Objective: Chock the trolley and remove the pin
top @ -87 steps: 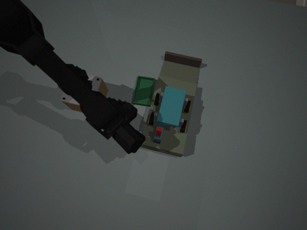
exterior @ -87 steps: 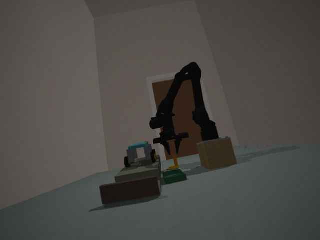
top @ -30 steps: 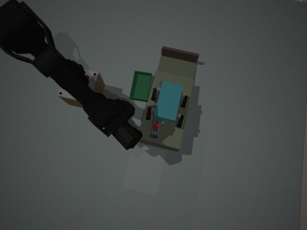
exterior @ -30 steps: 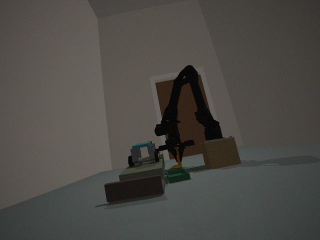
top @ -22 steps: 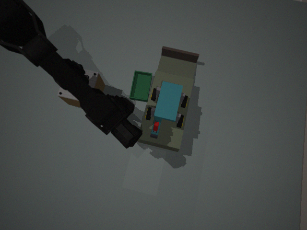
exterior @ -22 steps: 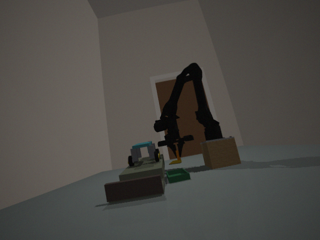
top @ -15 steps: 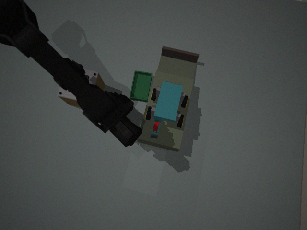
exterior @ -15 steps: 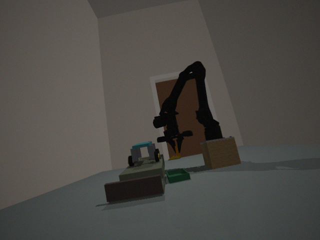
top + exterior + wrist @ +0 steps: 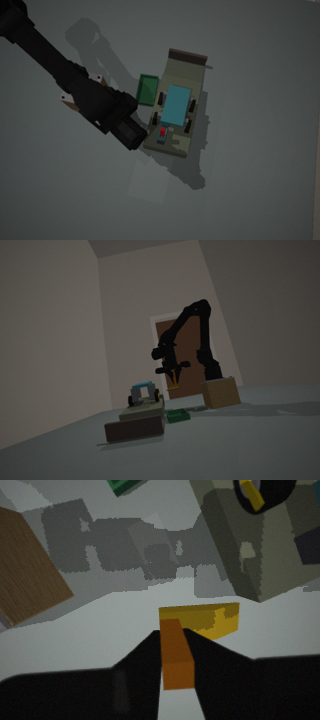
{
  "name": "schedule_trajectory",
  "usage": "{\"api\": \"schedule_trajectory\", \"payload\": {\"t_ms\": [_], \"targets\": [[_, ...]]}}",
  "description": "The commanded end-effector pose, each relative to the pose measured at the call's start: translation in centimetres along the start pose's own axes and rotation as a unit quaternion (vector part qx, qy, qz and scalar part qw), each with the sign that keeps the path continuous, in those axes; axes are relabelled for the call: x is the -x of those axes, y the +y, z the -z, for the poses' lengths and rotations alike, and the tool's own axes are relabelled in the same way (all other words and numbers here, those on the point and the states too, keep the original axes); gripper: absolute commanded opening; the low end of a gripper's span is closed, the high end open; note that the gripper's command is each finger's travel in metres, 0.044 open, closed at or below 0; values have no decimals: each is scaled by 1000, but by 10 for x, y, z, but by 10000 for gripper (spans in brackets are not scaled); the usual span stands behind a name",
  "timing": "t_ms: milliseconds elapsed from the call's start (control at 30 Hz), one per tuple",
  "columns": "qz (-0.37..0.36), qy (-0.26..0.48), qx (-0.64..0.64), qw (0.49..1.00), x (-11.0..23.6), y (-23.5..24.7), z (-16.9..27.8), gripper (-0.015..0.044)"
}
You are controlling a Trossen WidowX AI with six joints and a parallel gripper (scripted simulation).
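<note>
My gripper [image 9: 171,635] [image 9: 173,376] is shut on the orange handle [image 9: 176,652] [image 9: 175,380] of the yellow chock [image 9: 206,619] [image 9: 172,388]. It holds the chock in the air, well above the table, beside the uphill end of the ramp [image 9: 178,69] [image 9: 140,411]. In the top view the arm hides the chock. The trolley [image 9: 176,105] [image 9: 142,392] with its cyan top stands on the ramp on black wheels; one wheel [image 9: 260,495] shows in the wrist view. The red-headed stop pin [image 9: 162,132] sits at the trolley's uphill end. The green tray [image 9: 147,89] [image 9: 178,415] [image 9: 125,486] lies on the table beside the ramp.
A wooden block [image 9: 220,392] [image 9: 25,570] [image 9: 67,100] carries the arm's base, behind the tray. A dark brown bumper [image 9: 187,56] [image 9: 134,428] closes the downhill end of the ramp. A brown door stands in the far wall.
</note>
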State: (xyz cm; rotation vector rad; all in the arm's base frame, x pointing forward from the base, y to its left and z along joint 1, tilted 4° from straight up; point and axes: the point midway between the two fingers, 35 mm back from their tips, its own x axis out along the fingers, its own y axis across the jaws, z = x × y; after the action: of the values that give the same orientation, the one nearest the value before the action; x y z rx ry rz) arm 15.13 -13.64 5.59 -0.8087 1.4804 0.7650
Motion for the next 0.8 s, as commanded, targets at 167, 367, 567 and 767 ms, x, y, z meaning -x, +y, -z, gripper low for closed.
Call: {"api": "schedule_trajectory", "payload": {"t_ms": [167,367,567,767], "targets": [[4,3,-3,1000,31,-1,2,0],[4,3,-3,1000,48,-1,3,0],[4,3,-6,1000,48,-1,3,0],[4,2,-95,995,48,-1,3,0]]}}
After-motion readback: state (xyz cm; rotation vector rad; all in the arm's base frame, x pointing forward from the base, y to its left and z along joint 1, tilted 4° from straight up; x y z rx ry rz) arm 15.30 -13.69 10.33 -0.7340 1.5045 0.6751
